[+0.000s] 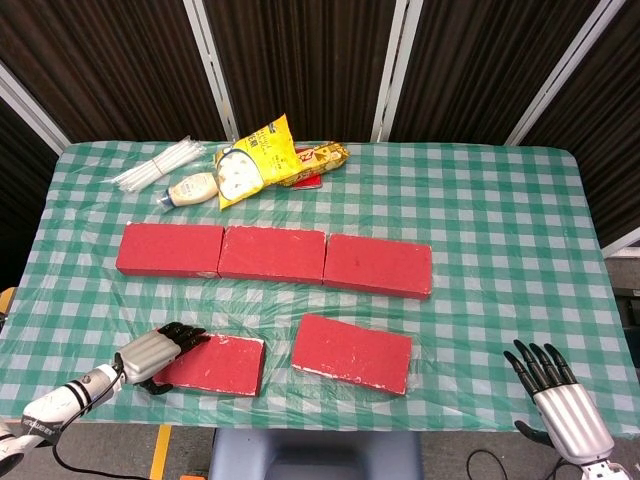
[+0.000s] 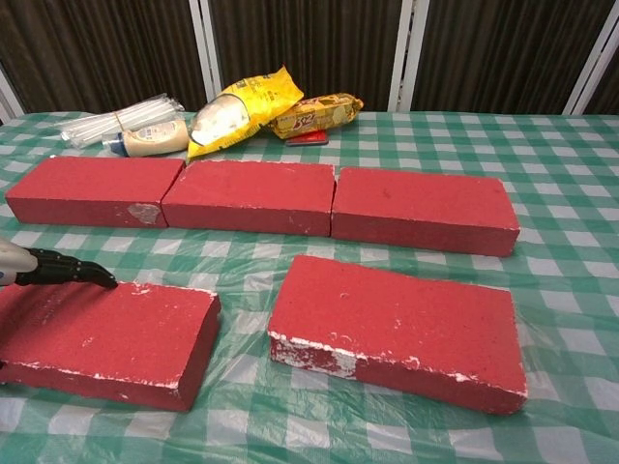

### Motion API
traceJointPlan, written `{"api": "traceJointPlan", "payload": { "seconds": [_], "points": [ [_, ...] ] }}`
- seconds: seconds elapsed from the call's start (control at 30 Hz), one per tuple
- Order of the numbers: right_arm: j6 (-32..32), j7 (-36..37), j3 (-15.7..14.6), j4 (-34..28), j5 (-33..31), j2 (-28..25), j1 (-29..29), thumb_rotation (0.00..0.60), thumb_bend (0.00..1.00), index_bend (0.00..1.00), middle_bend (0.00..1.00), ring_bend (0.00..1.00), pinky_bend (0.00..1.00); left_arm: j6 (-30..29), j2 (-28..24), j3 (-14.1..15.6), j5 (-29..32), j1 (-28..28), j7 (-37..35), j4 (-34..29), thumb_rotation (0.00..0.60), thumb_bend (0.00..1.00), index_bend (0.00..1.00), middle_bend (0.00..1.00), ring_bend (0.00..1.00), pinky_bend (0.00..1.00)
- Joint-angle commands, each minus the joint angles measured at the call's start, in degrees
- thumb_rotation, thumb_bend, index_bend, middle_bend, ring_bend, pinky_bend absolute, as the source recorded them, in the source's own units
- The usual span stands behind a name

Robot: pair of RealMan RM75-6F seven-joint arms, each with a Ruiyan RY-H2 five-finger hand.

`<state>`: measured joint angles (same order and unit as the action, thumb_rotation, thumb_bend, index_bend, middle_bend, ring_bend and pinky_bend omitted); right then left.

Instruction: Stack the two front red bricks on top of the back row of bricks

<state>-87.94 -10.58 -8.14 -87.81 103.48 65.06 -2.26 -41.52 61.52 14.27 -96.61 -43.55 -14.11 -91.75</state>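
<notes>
down at the near edge, the left hand (image 1: 155, 350) has its dark fingers (image 2: 68, 272) laid over the left end of the front left brick (image 1: 212, 364), thumb tucked below that end in the head view, so it's gripping the brick there. the brick lies flat on the checked tablecloth (image 1: 480, 220), close to the table's front edge. just beside it to the right, with a gap between them, sits the front right brick (image 1: 351, 353), slightly skewed, white chips along its near face in the chest view. over on the far right, the right hand (image 1: 558, 398) hangs off the table's front corner, fingers spread and pointing up, nothing in it. moving back, the back row of 3 red bricks (image 1: 274, 256) runs end to end across the middle, the left 2 touching, the third pressed up close. behind those, near the far edge, there's a bundle of clear straws (image 1: 152, 166), a small squeeze bottle (image 1: 190, 189), a yellow snack bag (image 1: 252, 160) and a biscuit packet (image 1: 320, 158) leaning against it.
</notes>
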Motion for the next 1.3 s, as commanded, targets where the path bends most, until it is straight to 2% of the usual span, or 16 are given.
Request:
{"api": "traceJointPlan", "payload": {
  "seconds": [0.03,0.3,0.37,0.43,0.53,0.7,0.97,1.07,1.3],
  "points": [
    [0.1,0.0,0.0,0.0,0.0,0.0,0.0,0.600,0.17,0.00,0.00,0.00,0.00,0.3,0.5,0.1,-0.2,0.0,0.5,0.2,0.600,0.30,0.00,0.00,0.00,0.00],
    [0.5,-0.1,-0.1,0.0,0.0,0.0,0.2,0.600,0.17,0.00,0.00,0.00,0.00,-0.4,2.3,-1.3,1.6,1.2,5.5,1.7,0.600,0.29,0.00,0.00,0.00,0.01],
    [0.6,-0.2,-0.2,0.0,0.1,0.0,0.3,0.600,0.17,0.00,0.00,0.00,0.00,-1.1,2.9,-1.6,1.8,1.7,6.6,2.2,0.600,0.30,0.00,0.04,0.00,0.06],
    [0.7,-0.3,-0.2,0.0,0.1,0.0,0.3,0.600,0.17,0.00,0.00,0.00,0.00,-1.5,3.3,-1.6,1.8,2.1,7.0,2.6,0.600,0.31,0.00,0.14,0.01,0.14],
    [0.7,-0.4,-0.2,-0.1,0.0,0.1,0.2,0.600,0.17,0.00,0.00,0.00,0.00,-2.1,3.7,-1.7,1.7,2.4,7.4,3.1,0.600,0.33,0.02,0.32,0.13,0.34],
    [0.9,-0.7,-0.3,-0.2,0.0,0.1,0.3,0.600,0.17,0.00,0.00,0.00,0.00,-3.7,4.6,-2.0,1.5,3.4,7.4,4.3,0.600,0.36,0.25,0.59,0.38,0.61],
    [0.9,-0.7,-0.2,-0.2,-0.2,0.1,0.2,0.600,0.17,0.00,0.00,0.00,0.00,-8.6,6.0,-2.9,0.2,5.1,7.0,6.5,0.600,0.40,0.46,0.84,0.61,0.83],
    [0.8,-0.6,-0.3,-0.2,-0.2,0.1,0.2,0.600,0.17,0.00,0.00,0.00,0.00,-9.7,6.5,-3.0,0.0,5.6,6.6,7.0,0.600,0.41,0.50,0.88,0.65,0.87],
    [1.0,-0.6,-0.2,-0.2,-0.2,0.1,0.3,0.600,0.17,0.00,0.00,0.00,0.00,-10.7,5.4,-3.2,0.2,6.0,5.3,6.4,0.600,0.41,0.51,0.89,0.66,0.88]
  ]
}}
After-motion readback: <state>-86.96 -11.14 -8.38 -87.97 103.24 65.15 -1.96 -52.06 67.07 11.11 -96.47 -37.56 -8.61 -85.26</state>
